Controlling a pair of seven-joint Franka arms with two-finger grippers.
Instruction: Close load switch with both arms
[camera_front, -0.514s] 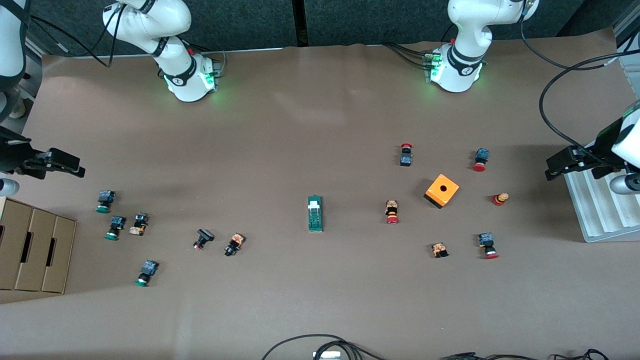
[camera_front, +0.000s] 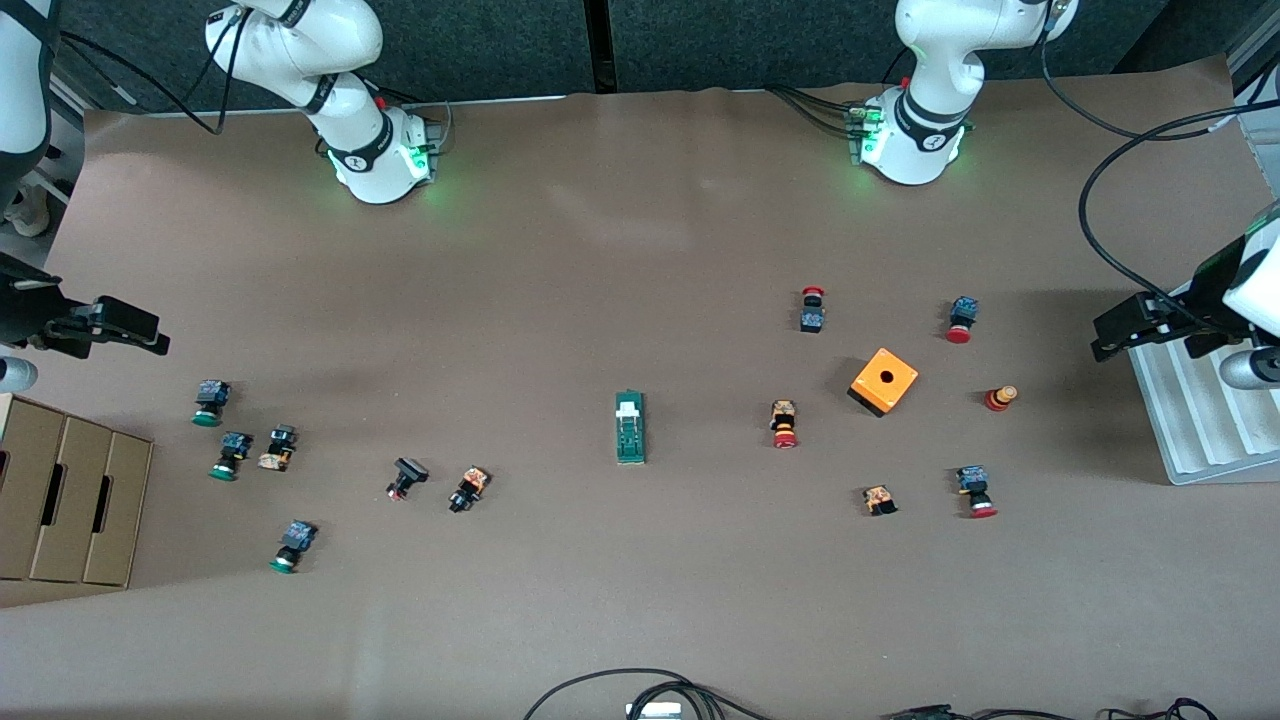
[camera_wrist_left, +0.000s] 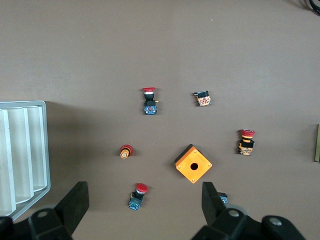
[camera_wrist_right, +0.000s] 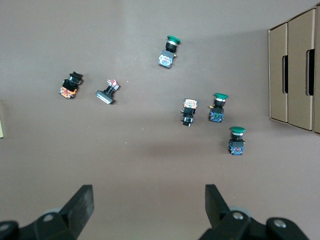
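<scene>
The load switch (camera_front: 630, 428), a narrow dark-green block with a white sliding piece at its end farther from the front camera, lies flat in the middle of the table. Only its edge shows in the left wrist view (camera_wrist_left: 318, 143). My left gripper (camera_front: 1105, 340) hangs open and empty at the left arm's end of the table, high over a red push button (camera_wrist_left: 136, 195) in its wrist view (camera_wrist_left: 144, 190). My right gripper (camera_front: 150, 335) hangs open and empty at the right arm's end, over bare table in its wrist view (camera_wrist_right: 148, 194). Both are well apart from the switch.
An orange cube with a hole (camera_front: 884, 381) and several red-capped push buttons lie toward the left arm's end. Several green-capped buttons (camera_front: 208, 402) lie toward the right arm's end. Cardboard boxes (camera_front: 65, 500) and a white ribbed tray (camera_front: 1200, 420) stand at the table's ends.
</scene>
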